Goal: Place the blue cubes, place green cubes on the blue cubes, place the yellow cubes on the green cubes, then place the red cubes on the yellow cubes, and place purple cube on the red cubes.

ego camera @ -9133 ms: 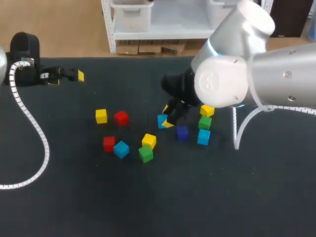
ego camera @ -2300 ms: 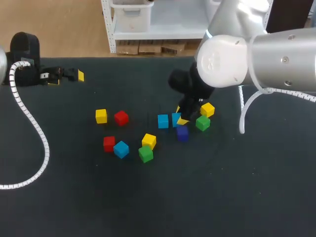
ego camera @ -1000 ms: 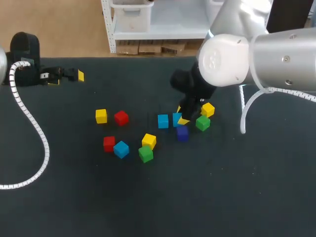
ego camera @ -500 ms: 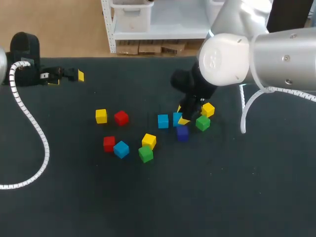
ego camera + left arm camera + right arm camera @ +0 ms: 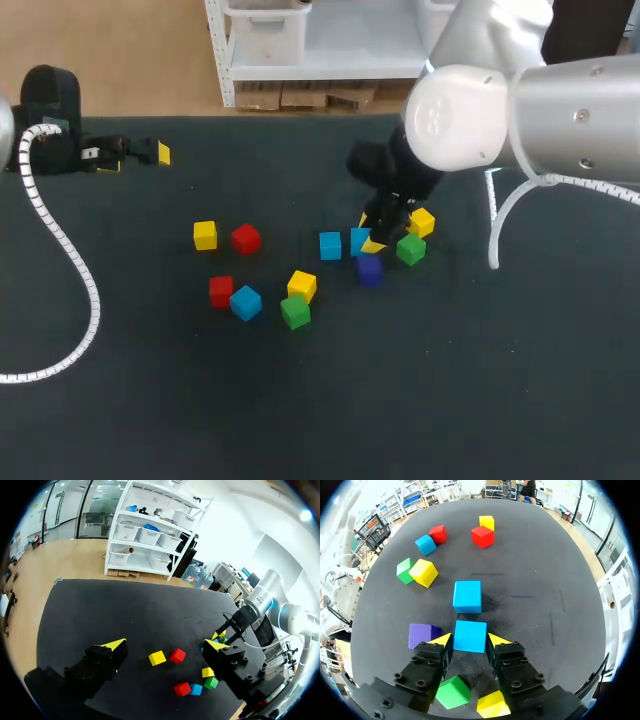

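Observation:
My right gripper [image 5: 368, 232] stands low over the cluster, its fingers closed on a blue cube [image 5: 470, 636] that rests on the table, touching it at both sides. A second blue cube [image 5: 467, 596] lies just ahead of it, and a third [image 5: 245, 302] sits apart at the left. The purple cube [image 5: 421, 635] is beside one finger. A green cube [image 5: 410, 249] and a yellow cube [image 5: 421, 222] lie under the wrist. My left gripper [image 5: 140, 155] is open and empty at the table's far left.
Loose on the mat to the left are a yellow cube [image 5: 205, 235], a red cube [image 5: 245, 238], a red cube [image 5: 221, 291], a yellow cube [image 5: 302, 286] and a green cube [image 5: 295, 312]. A white cable [image 5: 70, 262] trails along the left side.
The right gripper's fingers have closed around the blue cube, which stays on the table. The left arm has not moved.

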`<state>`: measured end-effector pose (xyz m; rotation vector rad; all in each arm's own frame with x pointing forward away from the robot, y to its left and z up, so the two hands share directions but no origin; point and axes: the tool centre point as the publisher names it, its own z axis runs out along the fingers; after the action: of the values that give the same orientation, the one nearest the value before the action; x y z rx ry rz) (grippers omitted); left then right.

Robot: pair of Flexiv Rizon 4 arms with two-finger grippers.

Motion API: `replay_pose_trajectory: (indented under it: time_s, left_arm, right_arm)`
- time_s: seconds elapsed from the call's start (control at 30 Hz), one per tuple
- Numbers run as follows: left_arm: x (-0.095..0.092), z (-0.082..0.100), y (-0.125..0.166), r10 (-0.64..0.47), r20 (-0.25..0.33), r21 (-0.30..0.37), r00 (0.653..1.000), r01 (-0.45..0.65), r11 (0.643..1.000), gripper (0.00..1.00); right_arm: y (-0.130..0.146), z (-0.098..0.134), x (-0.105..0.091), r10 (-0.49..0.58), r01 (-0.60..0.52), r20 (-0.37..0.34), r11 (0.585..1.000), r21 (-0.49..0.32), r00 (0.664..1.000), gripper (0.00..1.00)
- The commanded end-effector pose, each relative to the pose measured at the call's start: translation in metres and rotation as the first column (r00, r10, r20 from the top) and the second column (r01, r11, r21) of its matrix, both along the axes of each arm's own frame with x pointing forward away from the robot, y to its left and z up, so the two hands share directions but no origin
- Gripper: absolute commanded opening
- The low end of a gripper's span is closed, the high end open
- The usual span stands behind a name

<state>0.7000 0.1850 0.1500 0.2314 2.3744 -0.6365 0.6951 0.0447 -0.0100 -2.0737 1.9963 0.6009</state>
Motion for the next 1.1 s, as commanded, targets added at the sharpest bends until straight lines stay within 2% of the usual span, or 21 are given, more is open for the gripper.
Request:
replay_pose_trajectory:
  time_s: [0.03,0.33,0.6,0.7,0.77,0.83,0.87,1.1]
  left_arm:
    - [0.000,0.000,0.000,0.000,0.000,0.000,1.000,0.000,1.000,1.00]
    - [0.000,0.000,0.000,0.000,0.000,0.000,1.000,0.000,1.000,1.00]
    - [0.000,0.000,0.000,0.000,0.000,0.000,1.000,0.000,1.000,1.00]
    - [0.000,0.000,0.000,0.000,0.000,0.000,1.000,0.000,1.000,1.00]
    - [0.000,0.000,0.000,0.000,0.000,0.000,1.000,0.000,1.000,1.00]
    - [0.000,0.000,0.000,0.000,0.000,0.000,1.000,0.000,1.000,1.00]
    - [0.000,0.000,0.000,0.000,0.000,0.000,1.000,0.000,1.000,1.00]
    - [0.000,0.000,0.000,0.000,0.000,0.000,1.000,0.000,1.000,1.00]
  right_arm:
    - [0.001,-0.001,0.002,0.009,-0.009,-0.005,1.000,0.006,1.000,0.42]
    - [0.002,-0.001,0.001,0.034,-0.034,-0.006,0.999,0.015,0.999,0.38]
    - [0.003,-0.001,0.000,0.041,-0.041,-0.008,0.999,0.017,0.999,0.40]
    - [0.003,-0.001,0.000,0.041,-0.041,-0.008,0.999,0.015,0.999,0.49]
    - [0.003,0.000,0.000,0.040,-0.039,-0.009,0.999,0.014,0.999,0.75]
    - [0.002,0.001,0.000,0.037,-0.037,-0.009,0.999,0.013,0.999,0.95]
    - [0.001,0.002,0.000,0.036,-0.035,-0.008,0.999,0.012,0.999,1.00]
    - [-0.011,0.015,0.001,0.010,-0.010,0.006,1.000,0.004,1.000,1.00]
